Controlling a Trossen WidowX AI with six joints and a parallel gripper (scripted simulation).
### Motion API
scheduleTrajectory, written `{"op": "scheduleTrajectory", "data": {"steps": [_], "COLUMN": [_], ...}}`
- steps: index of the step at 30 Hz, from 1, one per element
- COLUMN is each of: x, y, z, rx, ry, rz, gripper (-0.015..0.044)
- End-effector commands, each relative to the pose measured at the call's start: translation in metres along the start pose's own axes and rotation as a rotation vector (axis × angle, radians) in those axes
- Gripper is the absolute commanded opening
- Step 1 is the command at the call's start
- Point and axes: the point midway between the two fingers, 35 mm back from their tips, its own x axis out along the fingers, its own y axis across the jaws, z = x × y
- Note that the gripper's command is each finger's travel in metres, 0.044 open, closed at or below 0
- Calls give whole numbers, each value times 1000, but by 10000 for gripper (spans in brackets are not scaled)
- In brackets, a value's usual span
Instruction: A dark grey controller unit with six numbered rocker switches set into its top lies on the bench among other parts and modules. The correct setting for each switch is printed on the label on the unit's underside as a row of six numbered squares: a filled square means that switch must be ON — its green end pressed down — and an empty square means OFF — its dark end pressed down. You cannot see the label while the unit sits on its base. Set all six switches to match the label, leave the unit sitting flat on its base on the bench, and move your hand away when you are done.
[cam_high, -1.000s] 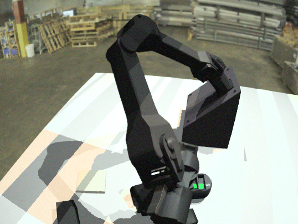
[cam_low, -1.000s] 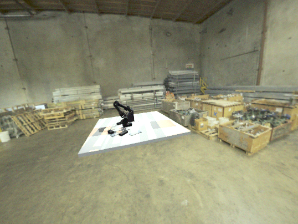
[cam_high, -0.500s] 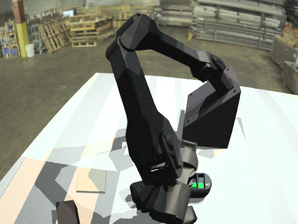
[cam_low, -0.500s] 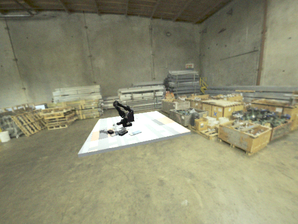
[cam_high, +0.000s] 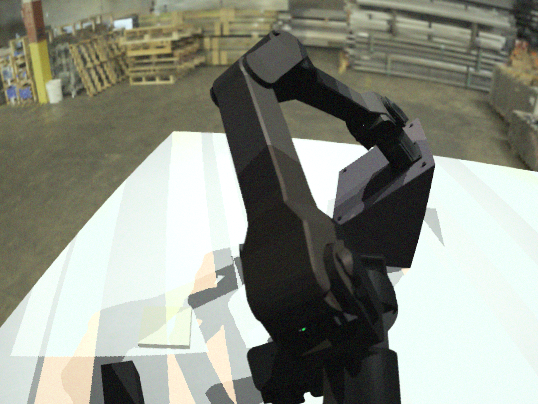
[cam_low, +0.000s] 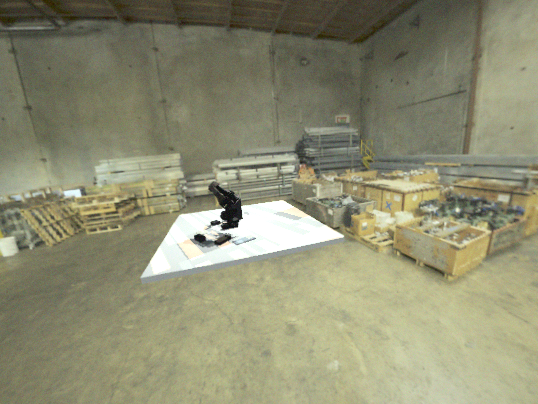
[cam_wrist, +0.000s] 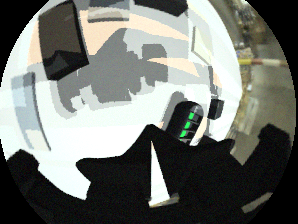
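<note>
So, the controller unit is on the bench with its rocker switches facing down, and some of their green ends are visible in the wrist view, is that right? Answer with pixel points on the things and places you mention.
Not quite: the controller unit's (cam_wrist: 176, 123) rocker switches (cam_wrist: 188, 125) face up, as the wrist view shows, with some green ends visible.

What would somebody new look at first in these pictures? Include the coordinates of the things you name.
Probably the big black robot arm (cam_high: 272, 165) (cam_low: 231, 205), bent high over the white table (cam_high: 135, 225) (cam_low: 280, 245) in the top view. Next, maybe the bright green patches on the dark controller unit (cam_wrist: 186, 119), just beyond the black tool in the wrist view. Wooden crates (cam_low: 440, 247) crowd the floor right of the table.
</note>
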Motion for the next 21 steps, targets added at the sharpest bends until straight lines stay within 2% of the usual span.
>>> {"op": "scheduleTrajectory", "data": {"steps": [1,21], "x": [-3,10], "y": [3,-40], "z": [0,-49], "rx": [2,206], "ry": [13,30], "rz": [-16,224], "gripper": [0,0]}}
